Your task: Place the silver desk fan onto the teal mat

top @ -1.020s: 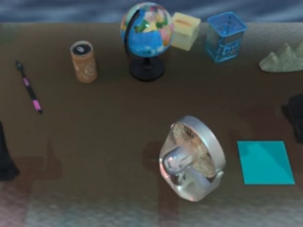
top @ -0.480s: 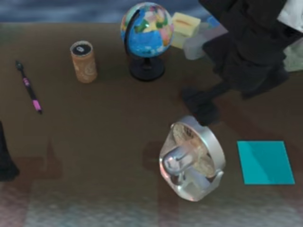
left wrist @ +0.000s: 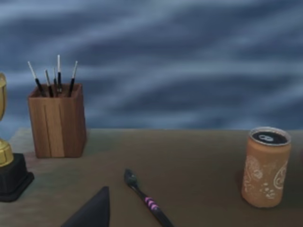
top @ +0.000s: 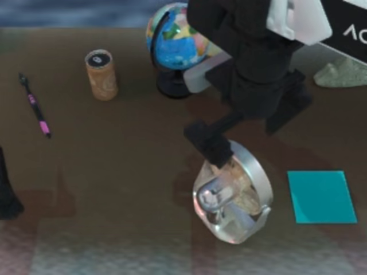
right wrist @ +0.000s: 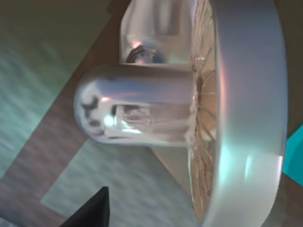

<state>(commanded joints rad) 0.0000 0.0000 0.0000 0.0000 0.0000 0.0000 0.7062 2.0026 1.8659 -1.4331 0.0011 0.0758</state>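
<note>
Step in hand: approach to grasp, no hold made yet.

Shiny chrome round desk fan with thick ring housing and tan-gold grille [top: 232, 192] standing on the dark brown bench [top: 114, 172], front centre-right. Thin flat teal square mat [top: 321, 196] lying just beside it toward the right edge, apart from it, nothing on it.

Right hand [top: 221, 154] positioned over the fan's top rear rim, one dark finger [top: 209, 143] overlapping the ring in top view. Spread or pressed together: cannot tell; second finger not shown. Right wrist view filled by domed motor hub and ring at close range, so hand judged v. near the housing; contact not confirmed.

Left hand [top: 7, 195] parked at the bench's left edge, well apart from the work; finger state cannot tell.

Also on bench, rear: colourful globe on black stand [top: 172, 40], tan printed can [top: 102, 74]; pink-banded black toothbrush [top: 35, 106] at left. None in the transfer path.

Next move, judged:
- Lower and centre fingers astride the ring, approx. at top.
- Close firmly; smooth chrome likely slippery.
- Lift clear, keep upright.
- Translate right, short travel.
- Set base flat, w/in mat edges, then release.
</note>
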